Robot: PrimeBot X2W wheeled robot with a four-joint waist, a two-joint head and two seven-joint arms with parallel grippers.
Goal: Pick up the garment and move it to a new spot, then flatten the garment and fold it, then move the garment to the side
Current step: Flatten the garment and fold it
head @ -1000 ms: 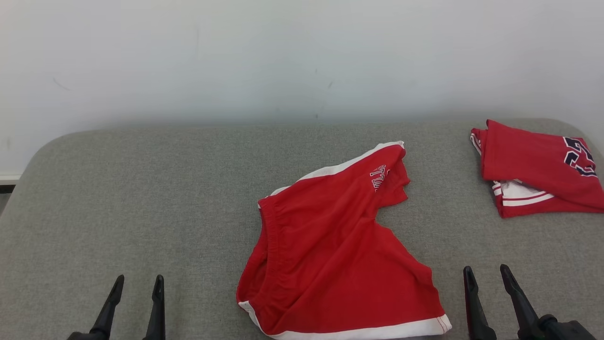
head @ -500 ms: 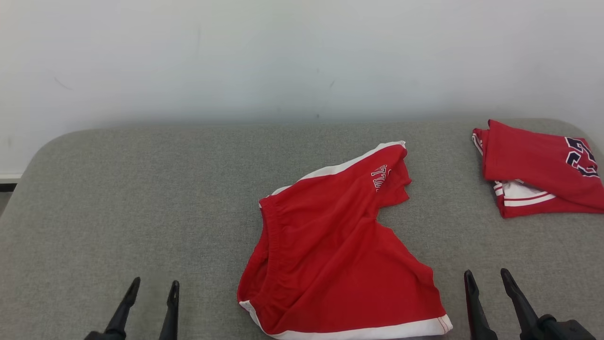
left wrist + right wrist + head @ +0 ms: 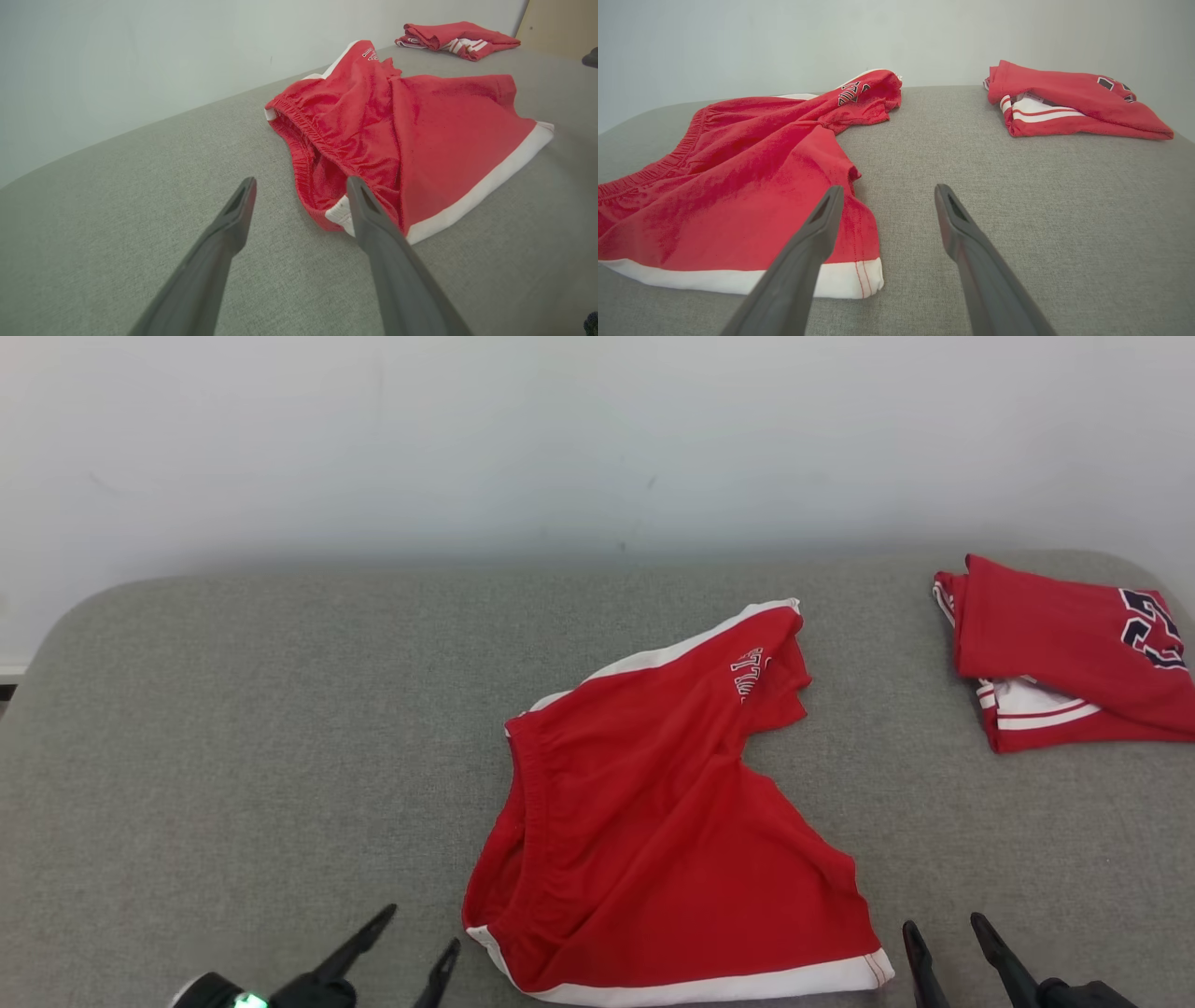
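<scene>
Garment (image 3: pixel 653 821) lies rumpled; left pincer (image 3: pixel 421 927) gapes empty at its near-left, right pincer (image 3: pixel 941 921) gapes empty near-right.

The shorts (image 3: pixel 653 821) are lying near the middle of the worktop (image 3: pixel 233 709), with the waistband facing left. A folded shirt (image 3: pixel 1064 653) is lying at the far right corner, well apart from the shorts. The wall (image 3: pixel 560 429) is standing behind the worktop. At the front edge, the left pincer (image 3: pixel 420 929) is pointing just beside the shorts' front left corner, and the right pincer (image 3: pixel 943 924) is sitting just right of their front right corner.
</scene>
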